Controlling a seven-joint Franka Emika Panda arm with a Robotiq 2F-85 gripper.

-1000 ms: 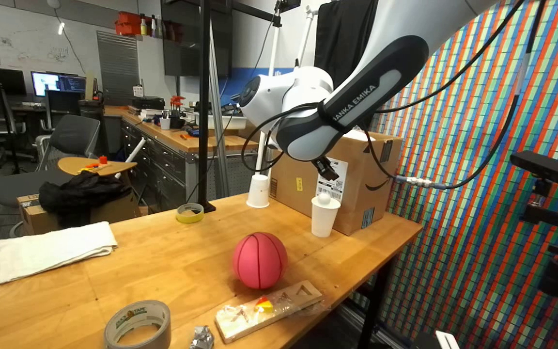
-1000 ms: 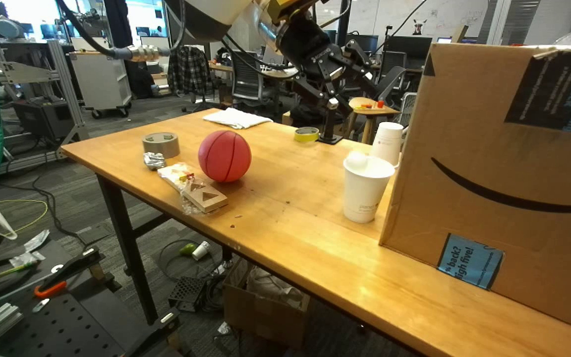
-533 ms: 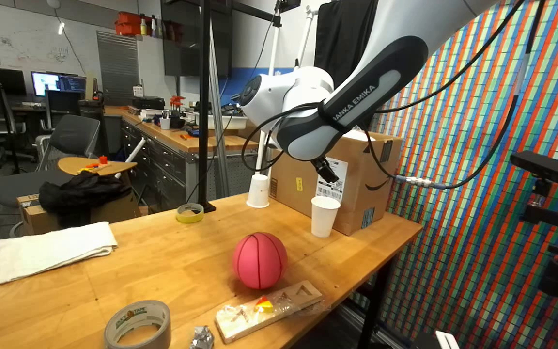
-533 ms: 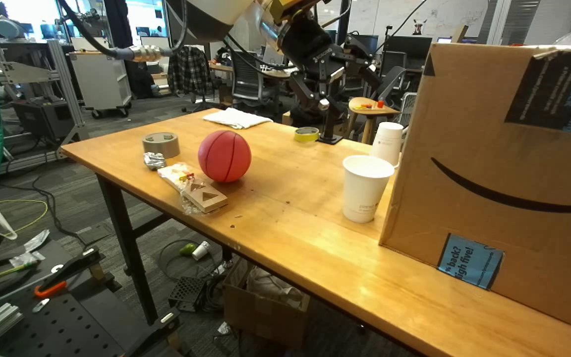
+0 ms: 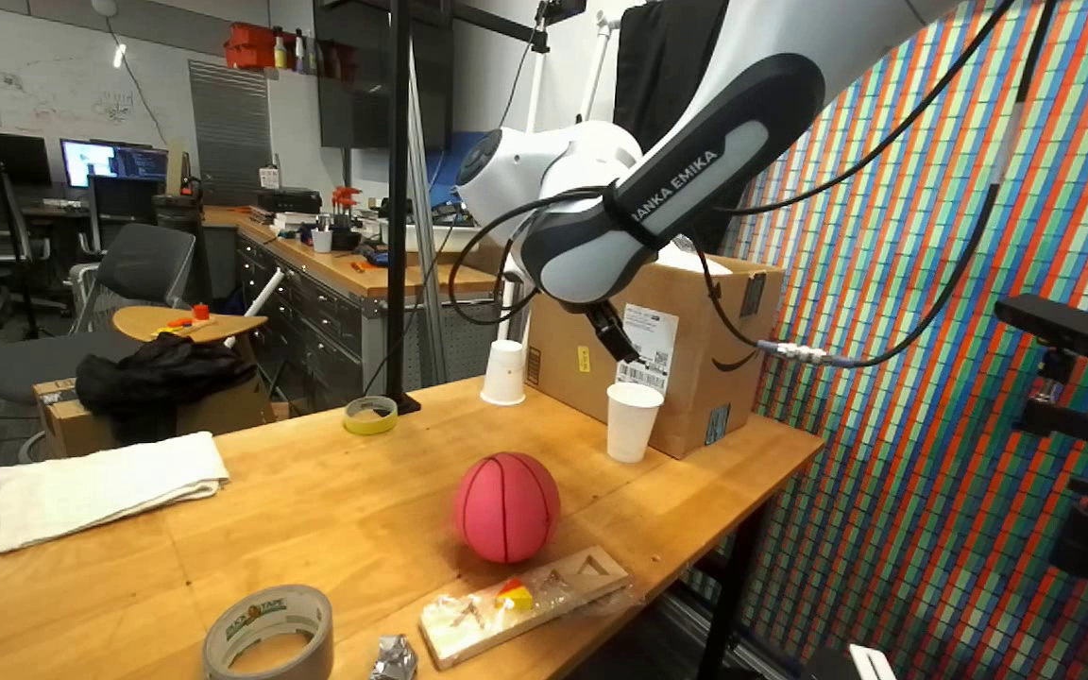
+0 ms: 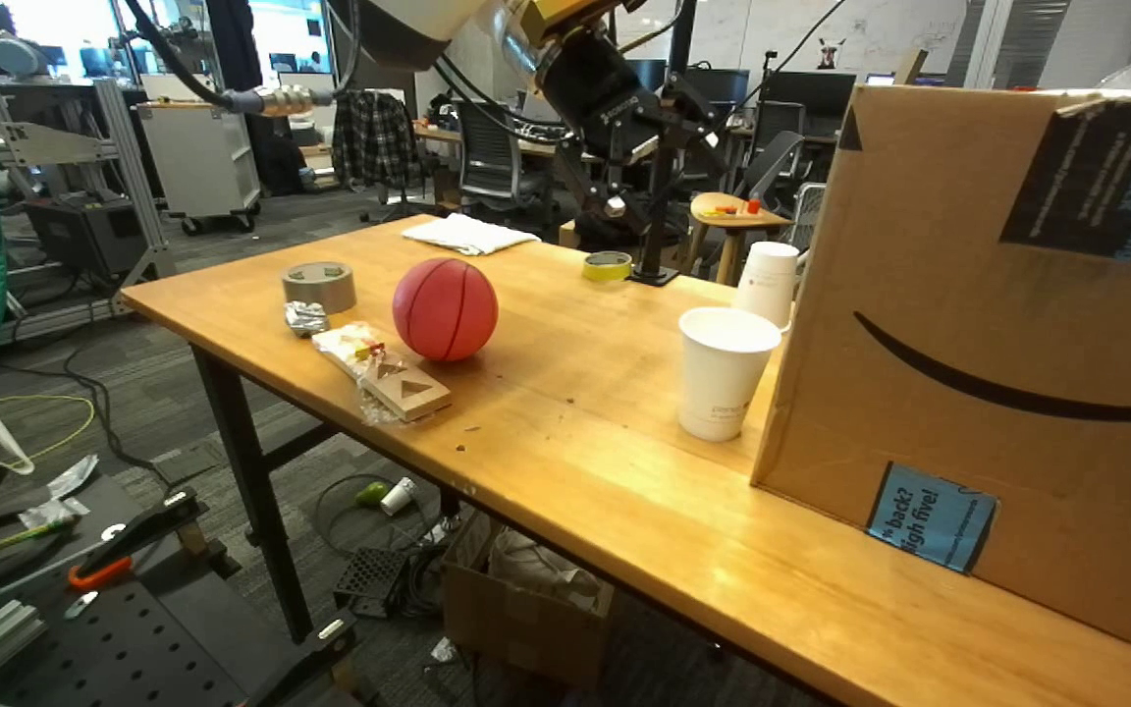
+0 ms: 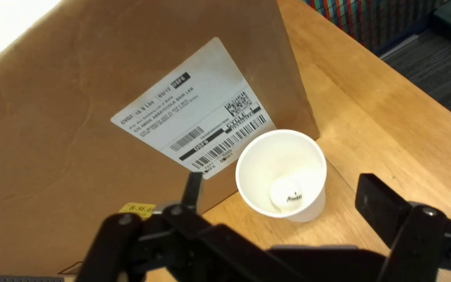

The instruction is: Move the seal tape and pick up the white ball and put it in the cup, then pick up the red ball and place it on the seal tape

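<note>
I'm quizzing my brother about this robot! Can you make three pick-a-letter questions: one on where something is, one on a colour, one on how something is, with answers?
1. Where is the small white ball?
A) on the folded cloth
B) in the upright cup
C) in the grey tape roll

2. What colour is the big seamed ball?
A) green
B) blue
C) pinkish red

3. How is the gripper?
A) open
B) shut tight
C) squeezing the big seamed ball

Right letters:
1 B: the wrist view shows it inside that upright cup.
2 C: both exterior views show that colour.
3 A: its fingers stand wide apart in the wrist view.
</note>
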